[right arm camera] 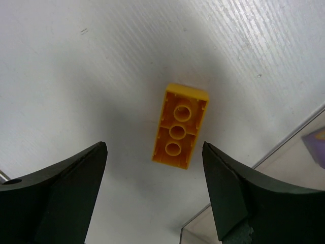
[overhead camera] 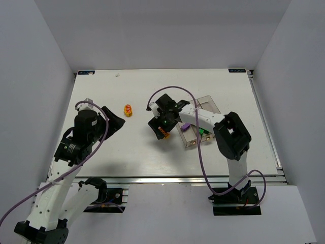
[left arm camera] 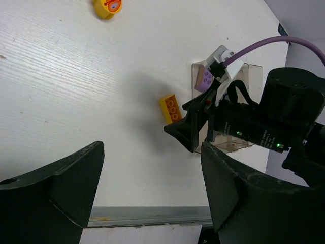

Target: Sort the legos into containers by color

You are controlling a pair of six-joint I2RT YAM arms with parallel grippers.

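While the left arm waits off to the side, the right arm is getting ready to pick up one orange-yellow lego.

On the big white surface (overhead camera: 101, 91) the clear containers (overhead camera: 209, 103) sit under the right arm, and I can see a purple lego (overhead camera: 186, 127) and a green lego (overhead camera: 205, 134) in them. The right end effector (right arm camera: 154, 150) hangs wide apart over the orange-yellow lego (right arm camera: 180, 126). That lego lies upside down on the surface, just beside a corner of the containers, and neither finger touches it. The left end effector (left arm camera: 152, 147) is spread wide too, with nothing in it. A small yellow and orange piece (overhead camera: 128, 110) lies farther left on the surface, well apart from the rest. Next, I think the right arm must go down, pinch the long sides of the lego, and lift it into the bin for its color.
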